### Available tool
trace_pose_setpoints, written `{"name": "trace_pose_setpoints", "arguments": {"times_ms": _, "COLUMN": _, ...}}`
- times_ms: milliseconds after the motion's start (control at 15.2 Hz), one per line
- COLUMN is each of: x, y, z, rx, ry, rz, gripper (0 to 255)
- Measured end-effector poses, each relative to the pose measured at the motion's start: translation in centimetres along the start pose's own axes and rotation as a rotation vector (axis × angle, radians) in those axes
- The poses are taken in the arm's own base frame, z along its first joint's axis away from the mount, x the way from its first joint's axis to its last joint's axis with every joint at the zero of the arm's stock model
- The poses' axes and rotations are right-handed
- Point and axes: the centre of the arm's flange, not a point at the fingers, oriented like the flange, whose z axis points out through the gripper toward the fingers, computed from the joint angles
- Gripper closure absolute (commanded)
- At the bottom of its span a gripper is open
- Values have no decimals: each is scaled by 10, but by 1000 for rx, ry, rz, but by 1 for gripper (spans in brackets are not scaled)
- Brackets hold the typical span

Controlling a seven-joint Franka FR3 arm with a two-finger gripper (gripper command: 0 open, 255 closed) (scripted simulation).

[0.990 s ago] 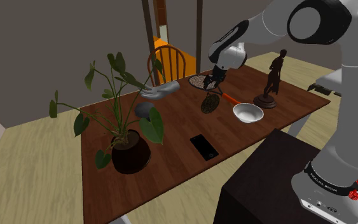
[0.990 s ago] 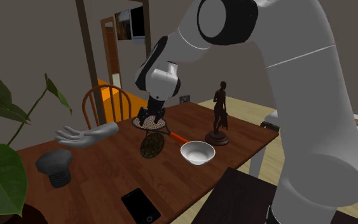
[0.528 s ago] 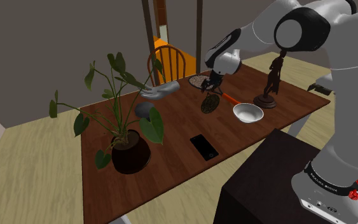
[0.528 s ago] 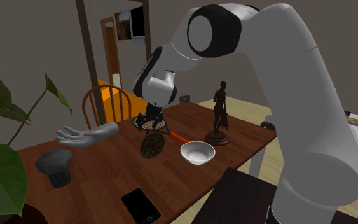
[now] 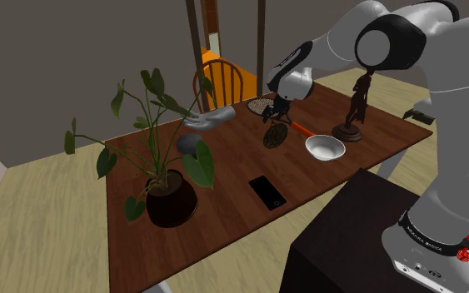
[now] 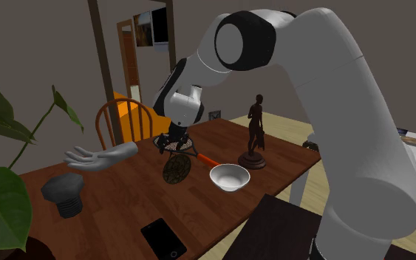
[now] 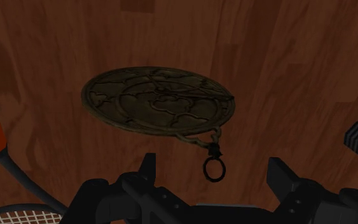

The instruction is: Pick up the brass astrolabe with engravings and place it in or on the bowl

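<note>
1 flat, round, dark brassy astrolabe [image 7: 158, 105] with engraved tracery.

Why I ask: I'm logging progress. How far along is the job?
Done: nothing yet; the astrolabe stands tilted on its edge on the table, the bowl empty. In hand: the open gripper hovers above the astrolabe. Left: grasp, lift, carry to the bowl.
</note>
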Motion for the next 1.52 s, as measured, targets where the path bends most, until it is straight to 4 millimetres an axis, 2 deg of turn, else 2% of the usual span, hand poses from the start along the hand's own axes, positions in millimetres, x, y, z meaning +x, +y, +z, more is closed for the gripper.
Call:
{"name": "trace_pose_setpoints", "arguments": {"times_ms": 66, "x": 0, "y": 0, "z": 0, "rx": 0, "ry": 0, "rz": 0, "gripper": 255}}
{"name": "trace_pose_setpoints", "arguments": {"times_ms": 792, "x": 1, "y": -1, "z": -2, "rx": 0, "ry": 0, "rz": 0, "gripper": 255}}
{"name": "trace_pose_setpoints", "arguments": {"times_ms": 1518, "x": 17, "y": -13, "z": -53, "rx": 0, "ry": 0, "rz": 0, "gripper": 255}}
